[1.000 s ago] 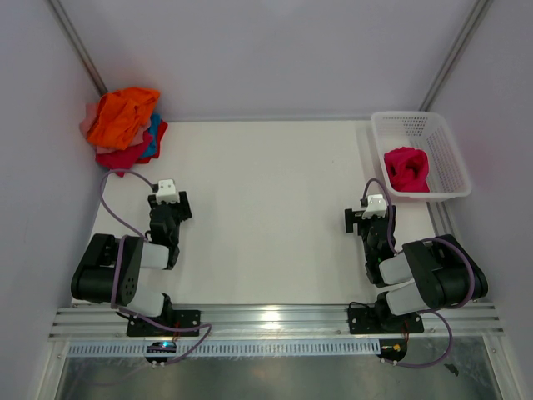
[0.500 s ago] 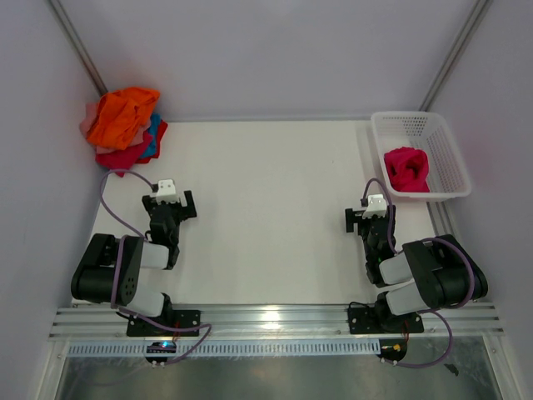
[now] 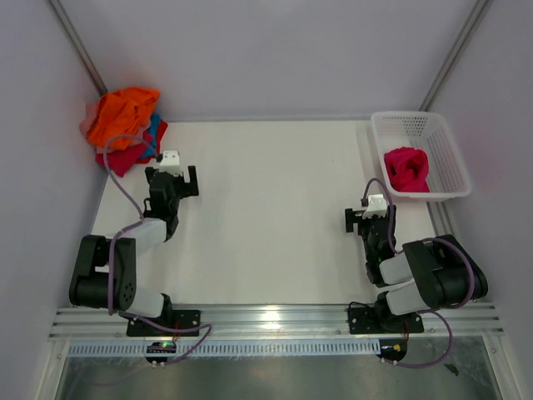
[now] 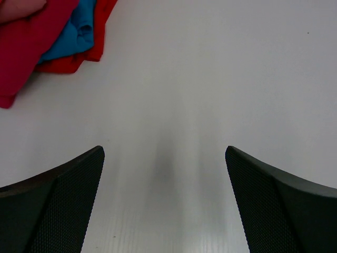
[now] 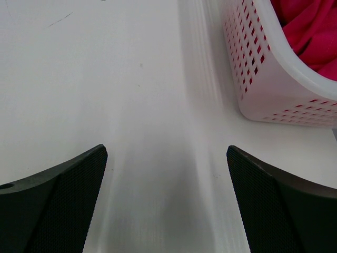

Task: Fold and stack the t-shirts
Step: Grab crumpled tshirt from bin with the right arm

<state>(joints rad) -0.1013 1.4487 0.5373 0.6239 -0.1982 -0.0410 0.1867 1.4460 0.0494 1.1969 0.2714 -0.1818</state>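
Left gripper [image 4: 164, 158], right gripper [image 5: 167, 155] are gaping empty; left is facing far-left-corner t-shirts [image 3: 123, 125], risking pinching several at once.

1. A loose heap of soft cloth t-shirts [image 3: 123, 125], orange on top with red, blue and pale pink beneath, lies at the upper left corner of the white bench [image 3: 266, 217].
2. At upper right, a white plastic mesh basket [image 3: 441, 133] holds a crumpled crimson t-shirt [image 3: 406, 169].
3. The black left arm [image 3: 137, 237] stretches up the left side, jaws spread, near the heap.
4. The black right arm [image 3: 420, 271] sits folded at lower right, jaws spread, below the basket.
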